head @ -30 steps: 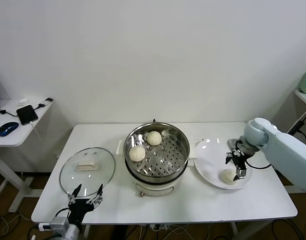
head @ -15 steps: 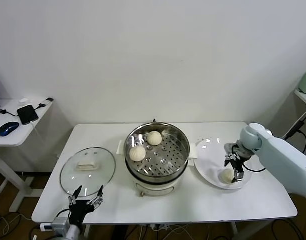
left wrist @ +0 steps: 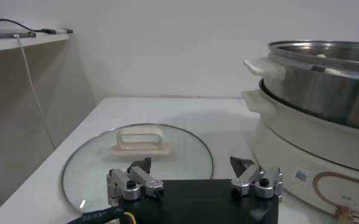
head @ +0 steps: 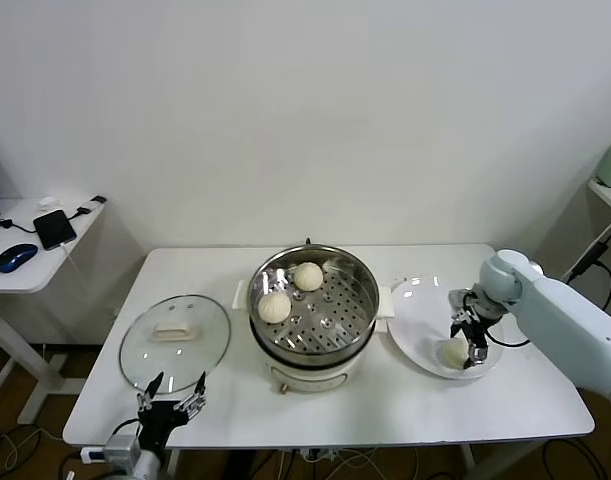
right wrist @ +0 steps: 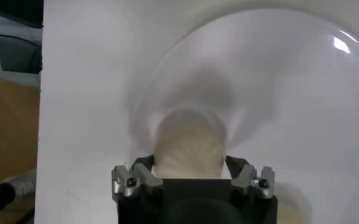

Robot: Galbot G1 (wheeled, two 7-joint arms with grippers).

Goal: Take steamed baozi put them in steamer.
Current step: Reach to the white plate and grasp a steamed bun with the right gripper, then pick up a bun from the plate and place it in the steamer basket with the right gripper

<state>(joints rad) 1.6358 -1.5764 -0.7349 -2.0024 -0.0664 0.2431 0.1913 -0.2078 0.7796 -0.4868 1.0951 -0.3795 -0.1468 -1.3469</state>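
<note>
Two steamed baozi point(head: 275, 306) point(head: 307, 276) lie on the perforated tray of the steamer point(head: 365, 290), a shiny steel pot on a white base in the middle of the table. A third baozi point(head: 449, 352) rests on the white plate point(head: 415, 310) to the steamer's right. My right gripper point(head: 461, 352) is down on the plate, its fingers still open on both sides of this baozi point(right wrist: 188, 146), as the right wrist view of that gripper point(right wrist: 189, 163) shows. My left gripper point(head: 175, 382) waits open at the table's front edge, near the glass lid.
The glass lid point(head: 175, 335) with its white handle lies flat left of the steamer, just beyond my left gripper point(left wrist: 194, 163). The steamer's side point(left wrist: 325, 91) fills one side of the left wrist view. A side desk with a phone point(head: 53, 228) and mouse stands far left.
My right gripper has sunk a little onto the plate and its fingers have just begun to close on the baozi. The left arm has not moved.
</note>
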